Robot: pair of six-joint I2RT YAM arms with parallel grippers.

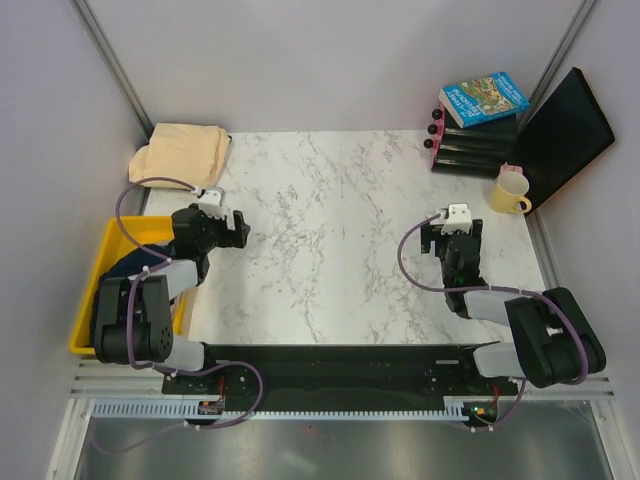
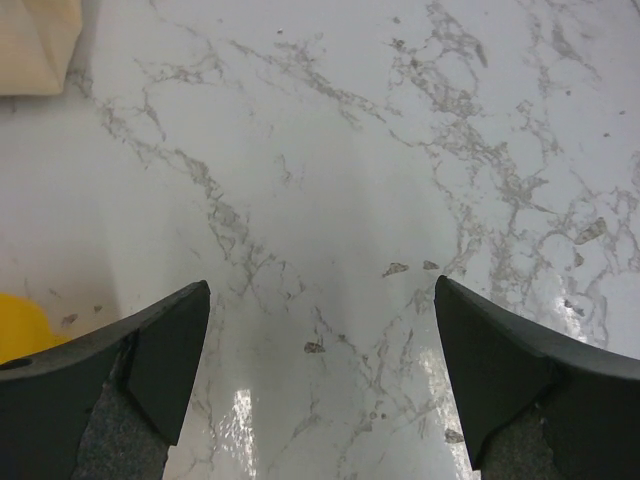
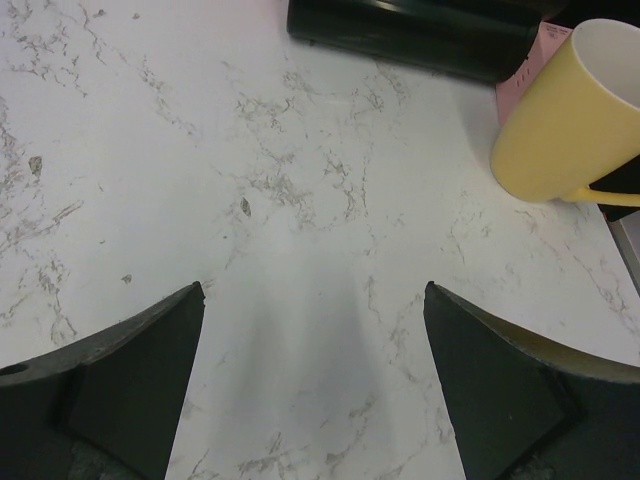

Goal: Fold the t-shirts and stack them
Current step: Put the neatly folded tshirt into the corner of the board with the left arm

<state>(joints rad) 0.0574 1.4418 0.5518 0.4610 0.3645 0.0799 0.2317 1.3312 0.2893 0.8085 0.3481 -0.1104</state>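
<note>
Cream-yellow t-shirt [image 1: 180, 152] lies folded at far left corner of marble table [image 1: 330, 200]. Dark navy t-shirt [image 1: 118, 268] sits in yellow bin [image 1: 88, 305], left of left gripper [image 2: 322, 283]. We see it and right gripper [image 3: 314, 285] spread wide, empty. We judge left arm nearer.

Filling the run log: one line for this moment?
left gripper open, empty; right gripper open, empty; cream-yellow cloth t-shirt far-left corner

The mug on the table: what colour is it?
Yellow; the mug shows best in the right wrist view.
</note>
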